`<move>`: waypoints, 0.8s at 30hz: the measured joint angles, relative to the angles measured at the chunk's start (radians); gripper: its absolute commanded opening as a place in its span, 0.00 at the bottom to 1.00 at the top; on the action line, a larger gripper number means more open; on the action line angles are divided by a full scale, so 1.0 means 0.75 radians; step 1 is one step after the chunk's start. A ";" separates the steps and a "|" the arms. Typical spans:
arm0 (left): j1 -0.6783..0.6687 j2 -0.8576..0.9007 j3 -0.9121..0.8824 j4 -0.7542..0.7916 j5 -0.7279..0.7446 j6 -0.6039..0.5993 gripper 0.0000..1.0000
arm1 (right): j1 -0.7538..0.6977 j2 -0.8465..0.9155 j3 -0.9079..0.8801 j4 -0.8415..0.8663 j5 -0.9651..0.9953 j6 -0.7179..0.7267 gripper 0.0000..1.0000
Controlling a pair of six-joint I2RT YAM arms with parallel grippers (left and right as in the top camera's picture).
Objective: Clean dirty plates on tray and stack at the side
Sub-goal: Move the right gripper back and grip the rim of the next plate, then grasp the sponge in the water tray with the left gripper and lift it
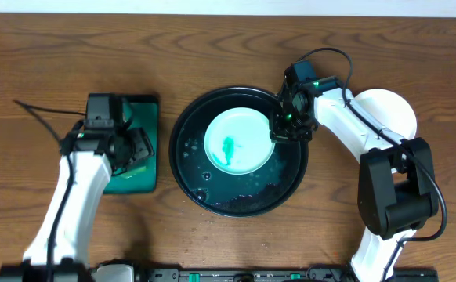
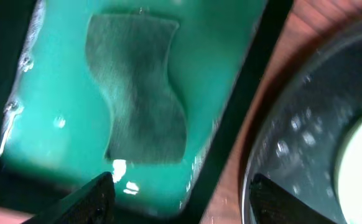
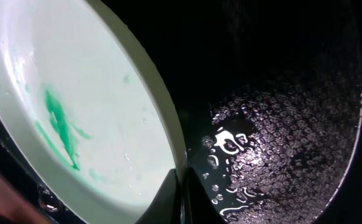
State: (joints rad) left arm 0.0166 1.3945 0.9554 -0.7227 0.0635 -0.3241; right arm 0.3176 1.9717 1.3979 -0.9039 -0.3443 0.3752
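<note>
One pale mint plate [image 1: 240,141] with a green smear lies in the wet black tray [image 1: 212,196]. My right gripper [image 1: 284,129] is shut on that plate's right rim. In the right wrist view the two fingers pinch the plate [image 3: 75,106] at its edge, gripper [image 3: 180,199], above the beaded tray floor [image 3: 280,124]. My left gripper [image 1: 134,149] hangs open over the green rectangular tray [image 1: 146,106]. Its dark fingers [image 2: 94,196] straddle that tray's near edge, gripper [image 2: 181,199], with nothing between them. A grey cloth [image 2: 137,87] lies in the green liquid.
A white round plate [image 1: 389,110] rests on the wooden table right of the black tray, partly covered by my right arm. The black tray's rim [image 2: 255,155] sits close beside the green tray [image 2: 56,93]. A thin black cable [image 1: 40,113] runs left of the left arm.
</note>
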 measured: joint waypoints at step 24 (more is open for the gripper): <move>0.104 0.409 0.000 0.270 -0.134 -0.148 0.28 | 0.002 0.000 0.000 -0.032 0.006 0.001 0.01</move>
State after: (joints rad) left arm 0.0948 1.7016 0.9554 -0.5205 -0.0372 -0.4347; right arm 0.3187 1.9717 1.3979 -0.9276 -0.3401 0.3756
